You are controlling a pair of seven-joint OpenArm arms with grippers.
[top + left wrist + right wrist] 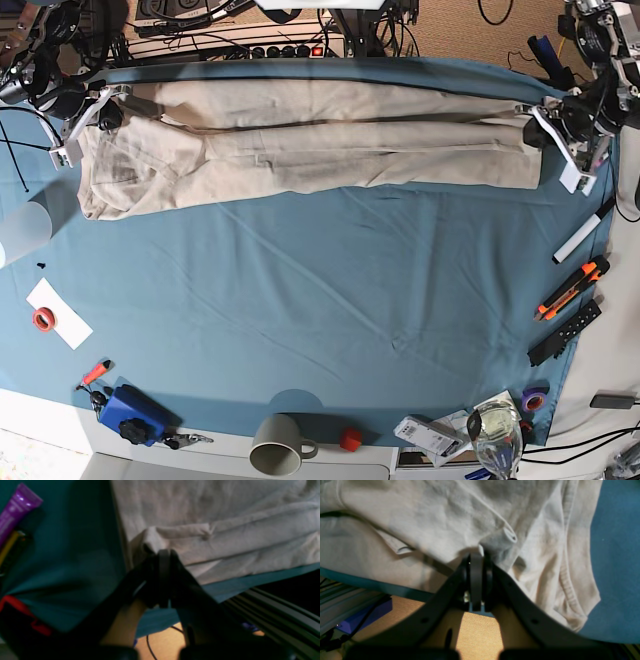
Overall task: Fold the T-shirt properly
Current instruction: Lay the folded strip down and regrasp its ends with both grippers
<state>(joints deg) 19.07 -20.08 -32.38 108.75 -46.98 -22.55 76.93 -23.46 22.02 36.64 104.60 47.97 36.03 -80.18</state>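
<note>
T-shirt (310,140): beige, stretched in a long folded band across the top of the base view, on the blue table (320,290) cloth.
Left gripper (163,555): at the band's right end in the base view, fingers clamped on a bunched corner of fabric.
Right gripper (476,557): at the left end, fingers pinched shut on a fold.
Purple tube (15,511): upper left, left wrist view.

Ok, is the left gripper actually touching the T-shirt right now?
Touching. The left wrist view shows the left gripper shut on a bunched corner of the T-shirt, with fabric wrapping directly against its tips and no gap.
</note>
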